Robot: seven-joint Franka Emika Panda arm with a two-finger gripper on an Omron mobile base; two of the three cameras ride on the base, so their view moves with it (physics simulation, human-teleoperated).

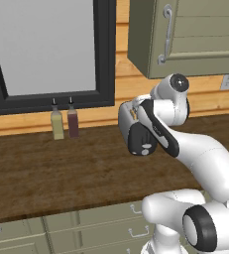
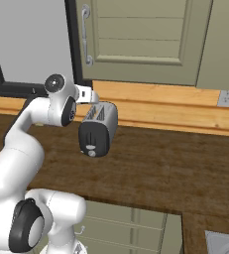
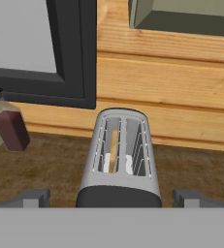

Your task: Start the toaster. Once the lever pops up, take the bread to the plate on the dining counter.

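While the arm reaches forward over the worktop, notes as follows.

Gripper: fingers spread wide apart, one dark tip low at each side of the hand view; nothing between them but air, and the toaster's near end sits in the gap beyond.
Toaster: stands upright on the dark wood worktop, near the wooden back wall, black end face turned toward the robot. From the left base camera the arm hides part of it; the black end and grey side show.
Lever: small light tab low on the black end face.
Bread: thin pale slice standing on edge in the left slot as the hand camera sees it, sunk below the slot rim; right slot shows wire guides.
Bottles: pale yellow bottle and dark red bottle side by side under the black-framed window, well apart from the toaster.
Cabinet: grey-green door with handle above the toaster.
Wall outlet: on the wood panelling, far right.
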